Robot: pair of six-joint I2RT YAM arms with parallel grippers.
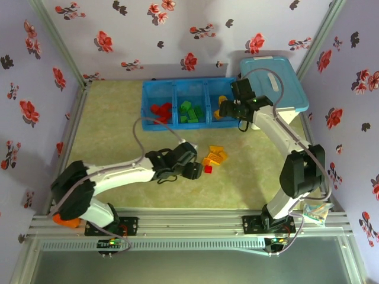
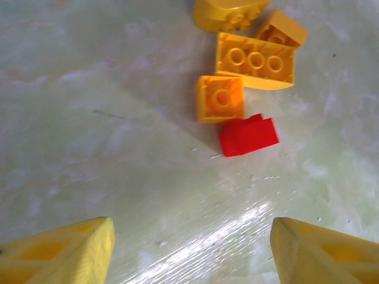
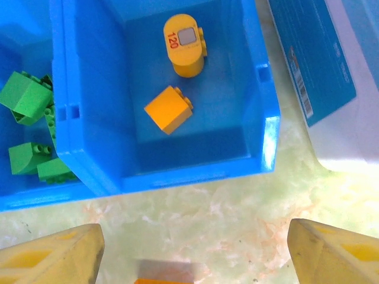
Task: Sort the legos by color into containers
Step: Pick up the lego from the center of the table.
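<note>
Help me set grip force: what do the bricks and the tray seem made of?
The bricks: likely hard moulded plastic, glossy; crisp studs and shiny edges. The tray: plastic, apparently thin and translucent blue; its walls glow lighter near the rim and a corner glints.

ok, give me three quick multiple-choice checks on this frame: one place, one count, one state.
1. Where are the green legos? A left compartment B middle compartment C white bin
2. Red bricks loose on the table? A none B three C one
3. Left gripper? A shut on a brick B jaws open, empty C shut, empty
Answers: 1 B, the green pieces lie in the centre section, between the red and yellow ones; 2 C, a single red brick lies beside the yellow bricks; 3 B, its jaws stand wide apart over bare table with nothing between them.
</note>
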